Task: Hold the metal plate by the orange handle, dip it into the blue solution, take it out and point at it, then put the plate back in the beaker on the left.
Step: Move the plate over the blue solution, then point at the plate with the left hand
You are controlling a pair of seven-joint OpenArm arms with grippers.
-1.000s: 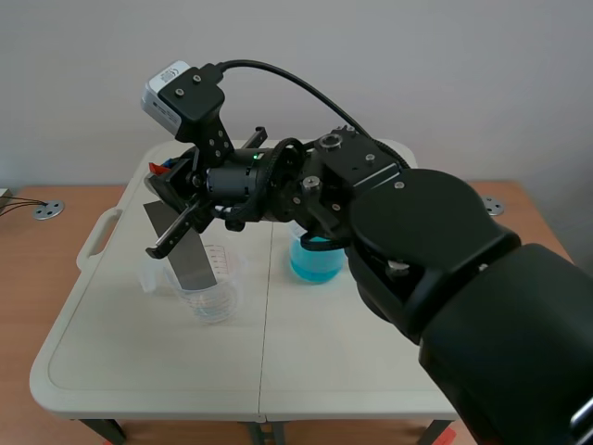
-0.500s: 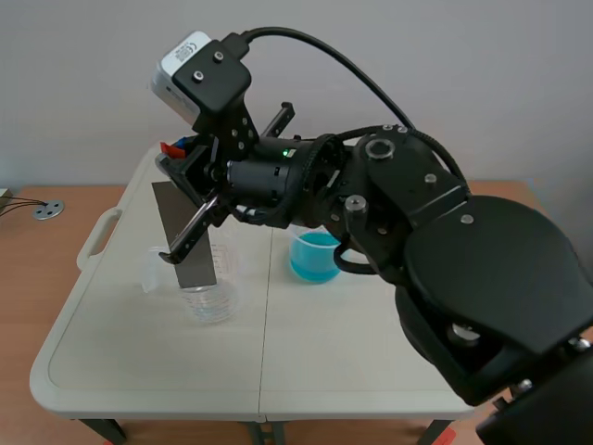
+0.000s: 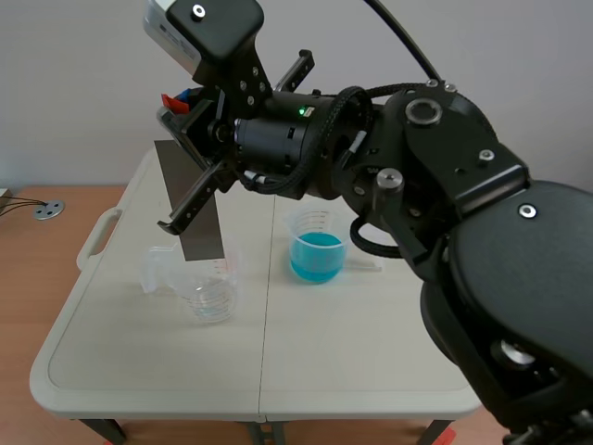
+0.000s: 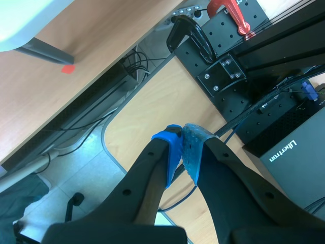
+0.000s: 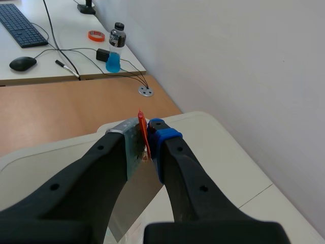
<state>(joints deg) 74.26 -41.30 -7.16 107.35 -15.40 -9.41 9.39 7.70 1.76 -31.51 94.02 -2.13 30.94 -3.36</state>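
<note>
lab-ish office: blue soln beaker (image 3: 318,250), keyboard (image 5: 20,23) (mouse (image 5: 23,63) too)

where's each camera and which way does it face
Scene view: between the arms, facing across the table to the wall; right arm shows.
Left wrist view: on the left arm, facing the floor past the shut left pincer.
Right wrist view: facing table and wall past the right pincer, shut on the orange handle.
Shared: scene and right wrist views show the metal plate.
</note>
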